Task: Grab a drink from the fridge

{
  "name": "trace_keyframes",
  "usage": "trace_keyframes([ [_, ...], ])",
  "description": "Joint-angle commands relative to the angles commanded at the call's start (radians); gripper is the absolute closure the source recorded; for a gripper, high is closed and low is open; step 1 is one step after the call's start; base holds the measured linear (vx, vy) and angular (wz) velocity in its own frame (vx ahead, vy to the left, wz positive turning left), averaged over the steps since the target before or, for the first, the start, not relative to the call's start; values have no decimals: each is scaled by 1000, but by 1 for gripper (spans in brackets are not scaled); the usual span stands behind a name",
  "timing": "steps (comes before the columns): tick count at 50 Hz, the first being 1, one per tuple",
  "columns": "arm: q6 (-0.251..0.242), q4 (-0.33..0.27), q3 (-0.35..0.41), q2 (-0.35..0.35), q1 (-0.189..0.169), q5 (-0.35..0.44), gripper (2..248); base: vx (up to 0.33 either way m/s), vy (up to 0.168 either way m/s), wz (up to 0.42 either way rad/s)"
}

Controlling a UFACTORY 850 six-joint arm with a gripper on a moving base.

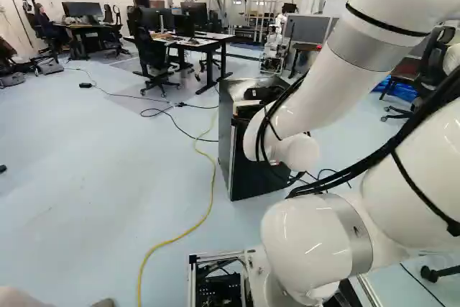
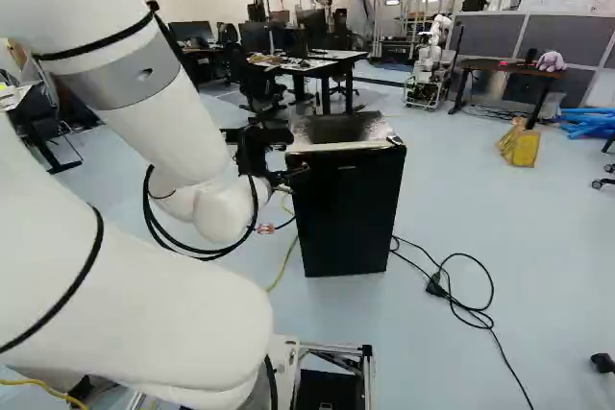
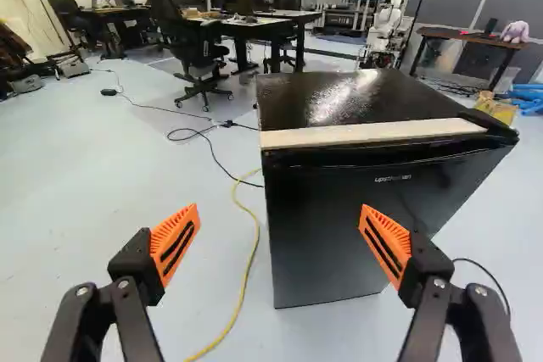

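The black fridge (image 2: 348, 204) stands on the floor ahead of the arm, its door shut, with a pale strip along the top front edge. In the right base view my gripper (image 2: 300, 172) is at the fridge's upper left front. The wrist view shows the gripper (image 3: 278, 247) open and empty, its orange pads wide apart. Beyond the fingers is the fridge (image 3: 339, 235), one finger in front of its door, the other beside it over the floor. No drink is in sight.
A yellow cable (image 1: 213, 188) runs along the floor beside the fridge. Black cables (image 2: 461, 285) lie on its other side. Behind are desks (image 1: 194, 39), office chairs and another robot (image 2: 430, 64).
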Motion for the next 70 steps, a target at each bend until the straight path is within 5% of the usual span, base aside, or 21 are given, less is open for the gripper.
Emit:
trace_keyframes([
  [40, 0, 239, -23, -28, 165, 43, 3, 0, 0, 0],
  [70, 0, 425, -51, -145, 290, 104, 3, 0, 0, 0],
])
